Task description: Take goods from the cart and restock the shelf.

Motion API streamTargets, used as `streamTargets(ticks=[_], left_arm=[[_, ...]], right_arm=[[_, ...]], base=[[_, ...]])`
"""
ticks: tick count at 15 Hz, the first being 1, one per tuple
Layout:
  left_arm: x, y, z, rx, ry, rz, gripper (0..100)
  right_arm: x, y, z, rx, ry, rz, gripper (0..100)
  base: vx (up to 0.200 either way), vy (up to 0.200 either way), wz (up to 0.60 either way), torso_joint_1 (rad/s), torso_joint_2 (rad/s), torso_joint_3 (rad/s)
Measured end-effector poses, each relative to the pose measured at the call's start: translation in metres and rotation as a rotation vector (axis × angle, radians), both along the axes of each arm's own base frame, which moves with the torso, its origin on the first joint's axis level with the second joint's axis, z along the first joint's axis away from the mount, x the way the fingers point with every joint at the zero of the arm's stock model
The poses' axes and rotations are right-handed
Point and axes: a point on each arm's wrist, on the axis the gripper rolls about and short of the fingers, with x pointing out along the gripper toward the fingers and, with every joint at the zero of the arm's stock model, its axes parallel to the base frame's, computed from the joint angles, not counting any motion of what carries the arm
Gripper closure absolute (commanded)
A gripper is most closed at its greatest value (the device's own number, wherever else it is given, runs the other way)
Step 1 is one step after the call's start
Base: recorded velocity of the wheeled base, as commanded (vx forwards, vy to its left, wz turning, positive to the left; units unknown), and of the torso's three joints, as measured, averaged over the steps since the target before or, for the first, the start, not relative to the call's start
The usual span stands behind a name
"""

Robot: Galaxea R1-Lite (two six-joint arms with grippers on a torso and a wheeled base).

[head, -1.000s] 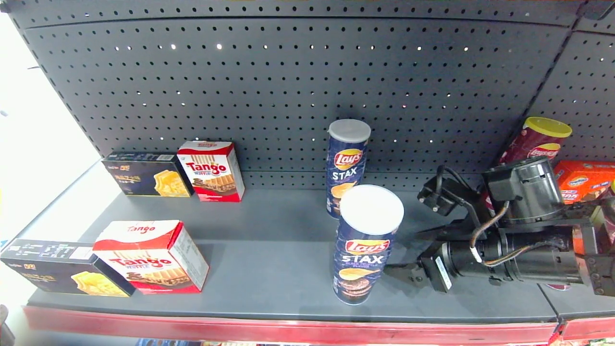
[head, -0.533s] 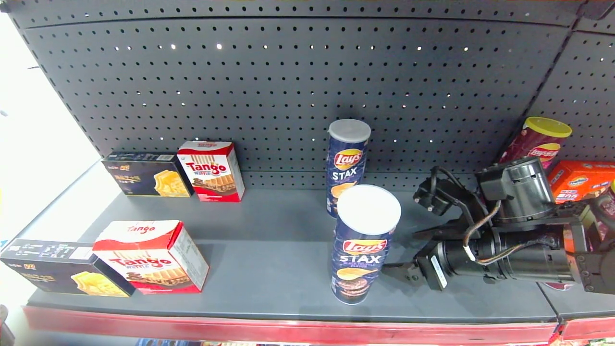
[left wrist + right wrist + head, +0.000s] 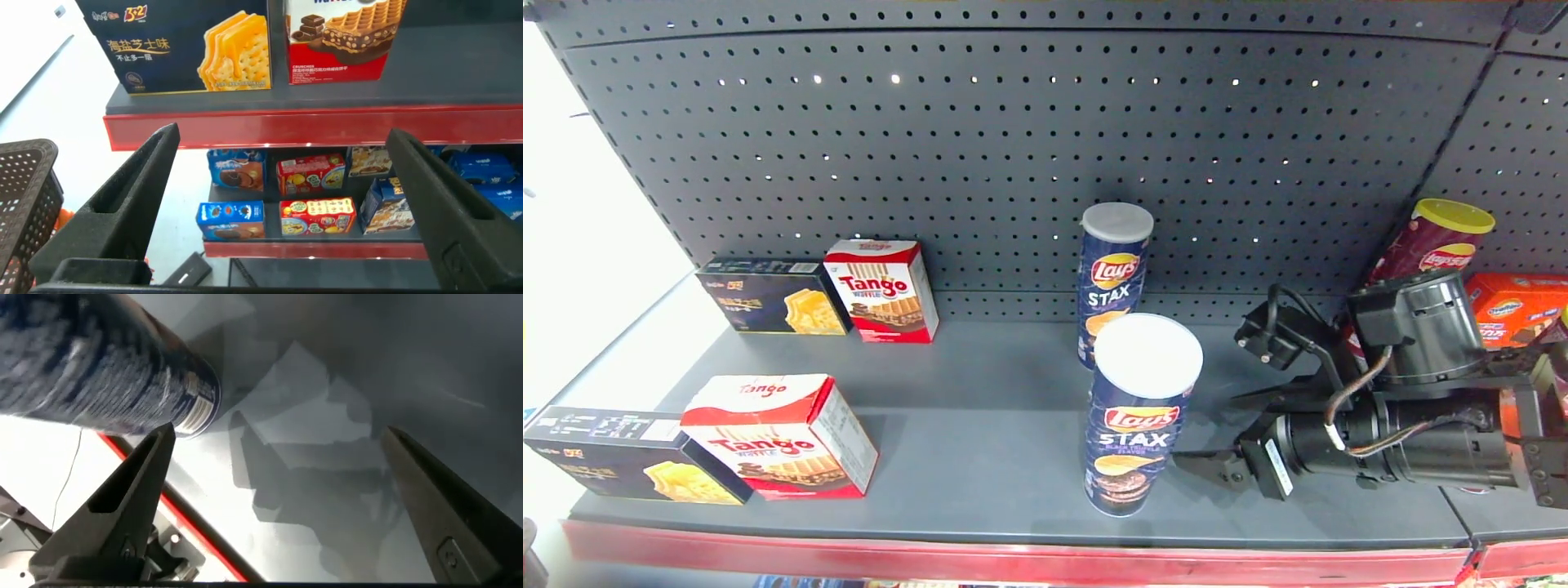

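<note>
Our right tool [image 3: 1227, 433], jaws apart, sits just beside the front crisp canister [image 3: 1139, 416], dark blue with a red-and-yellow logo, upright near the shelf [image 3: 980, 457] front edge. Our left tool [image 3: 282, 135] is also spread wide, facing the shelf's red lip.

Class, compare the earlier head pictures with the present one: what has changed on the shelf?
The front chip can slid slightly left. The right gripper, open beside it, edged left, then drew back right. The rear can and the boxes stayed put.
</note>
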Motion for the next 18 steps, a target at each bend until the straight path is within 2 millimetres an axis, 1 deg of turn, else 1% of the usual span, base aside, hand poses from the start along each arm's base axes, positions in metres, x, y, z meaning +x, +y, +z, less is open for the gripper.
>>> streamTargets(ticks=[2,6,9,12,18], left_arm=[[0.0,0.0,0.0,0.001,0.0,-0.001,0],[0.0,0.0,0.0,0.002,0.001,-0.001,0],[0.0,0.0,0.0,0.003,0.002,-0.001,0],[0.0,0.0,0.0,0.002,0.002,0.001,0],[0.0,0.0,0.0,0.0,0.002,0.003,0]], right_arm=[[-0.008,-0.005,0.007,0.015,-0.021,-0.002,0],[-0.018,-0.012,0.012,0.028,-0.039,0.0,0],[-0.017,-0.011,0.012,0.029,-0.041,0.002,0],[-0.016,-0.006,0.011,0.025,-0.035,0.017,0],[-0.007,0.003,0.008,0.018,-0.025,0.023,0]], base=[[0.0,0.0,0.0,0.0,0.0,0.0],[0.0,0.0,0.0,0.0,0.0,0.0],[0.0,0.0,0.0,0.0,0.0,0.0],[0.0,0.0,0.0,0.0,0.0,0.0],[0.0,0.0,0.0,0.0,0.0,0.0]])
